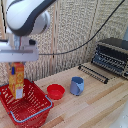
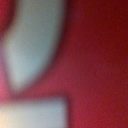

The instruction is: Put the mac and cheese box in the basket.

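While the wrist view is just a red and pale blur, the exterior view shows the gripping tool (image 1: 17,61) at left-center pinching the mac and cheese carton (image 1: 17,78) upright over the container (image 1: 36,107), arm (image 1: 27,17) arching down from upper left.

From the basket (image 1: 31,107), your only near obstacles are the red bowl (image 1: 56,91) and blue cup (image 1: 77,85) at three o'clock; a toaster oven lies beyond.
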